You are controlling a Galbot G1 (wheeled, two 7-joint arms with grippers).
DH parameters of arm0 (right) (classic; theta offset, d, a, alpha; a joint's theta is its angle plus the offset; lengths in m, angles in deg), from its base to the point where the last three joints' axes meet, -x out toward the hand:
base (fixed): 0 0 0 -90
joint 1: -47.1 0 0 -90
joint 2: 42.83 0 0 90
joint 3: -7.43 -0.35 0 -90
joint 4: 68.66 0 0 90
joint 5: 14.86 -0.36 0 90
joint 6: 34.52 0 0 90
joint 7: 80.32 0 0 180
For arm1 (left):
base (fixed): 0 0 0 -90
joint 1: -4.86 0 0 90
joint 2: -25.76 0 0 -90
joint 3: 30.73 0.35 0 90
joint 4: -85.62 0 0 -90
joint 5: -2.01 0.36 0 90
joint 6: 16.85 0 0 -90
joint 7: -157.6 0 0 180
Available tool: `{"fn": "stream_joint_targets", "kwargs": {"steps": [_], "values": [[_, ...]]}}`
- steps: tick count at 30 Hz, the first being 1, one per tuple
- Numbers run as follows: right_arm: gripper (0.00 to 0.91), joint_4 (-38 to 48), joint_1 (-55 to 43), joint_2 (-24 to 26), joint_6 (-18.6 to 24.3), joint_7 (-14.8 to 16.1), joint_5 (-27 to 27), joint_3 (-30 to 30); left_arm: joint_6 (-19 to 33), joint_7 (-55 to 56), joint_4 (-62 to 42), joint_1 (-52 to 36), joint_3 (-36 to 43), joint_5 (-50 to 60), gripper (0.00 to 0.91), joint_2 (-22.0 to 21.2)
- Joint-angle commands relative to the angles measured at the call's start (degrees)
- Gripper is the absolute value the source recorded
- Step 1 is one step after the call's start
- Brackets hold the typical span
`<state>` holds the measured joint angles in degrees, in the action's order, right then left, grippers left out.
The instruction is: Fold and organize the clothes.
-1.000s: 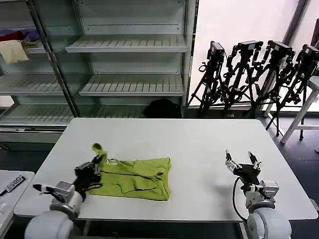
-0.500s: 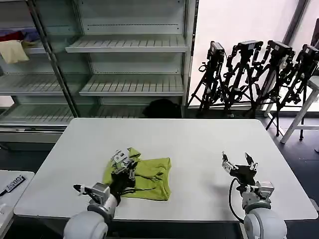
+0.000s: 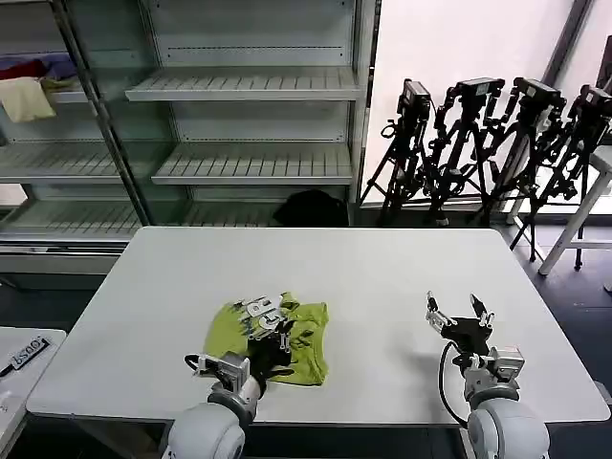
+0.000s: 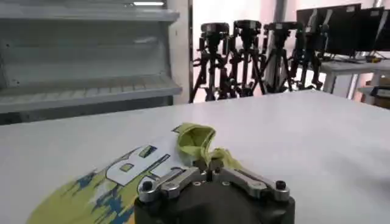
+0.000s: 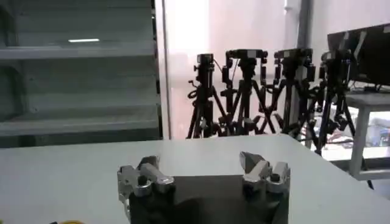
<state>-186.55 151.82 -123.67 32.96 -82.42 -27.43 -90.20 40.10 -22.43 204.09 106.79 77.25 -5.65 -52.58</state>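
The left pincer [image 3: 271, 323] pinches the green T-shirt [image 3: 308, 337] on the white worktop [image 3: 382, 268] near empty shelves [image 3: 249, 86], and the right pincer [image 3: 460, 314] waits open.

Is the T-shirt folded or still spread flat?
Partly folded: the left claw grips an edge of the T-shirt pulled over itself, print showing.

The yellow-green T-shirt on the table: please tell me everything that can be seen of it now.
The T-shirt is lime yellow-green, of soft cotton-like cloth, lying partly folded and rumpled on the white table, near its front edge. The left wrist view shows a white and dark printed graphic facing up. The left gripper is shut on a bunched fold of it, carrying that fold over the rest. The right gripper waits open, apart from it.
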Motion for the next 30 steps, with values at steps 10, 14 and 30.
{"fn": "stream_joint_targets", "kwargs": {"steps": [10, 14, 30], "values": [[0.907, -0.26, 0.13, -0.56, 0.09, -0.17, 0.87, 0.9, -0.21, 3.94, -3.27, -1.25, 4.05, 0.9, 0.01, -3.24], [0.907, -0.41, 0.21, -0.57, 0.04, -0.19, 1.14, 0.98, -0.18, 5.32, -3.45, -2.01, 4.71, -0.21, 0.907, -4.05], [0.907, -0.71, 0.33, -0.67, -0.17, 0.21, 1.95, 2.32, -0.07, 7.43, -2.05, -2.52, 7.17, -2.2, 0.907, -5.77]]}}
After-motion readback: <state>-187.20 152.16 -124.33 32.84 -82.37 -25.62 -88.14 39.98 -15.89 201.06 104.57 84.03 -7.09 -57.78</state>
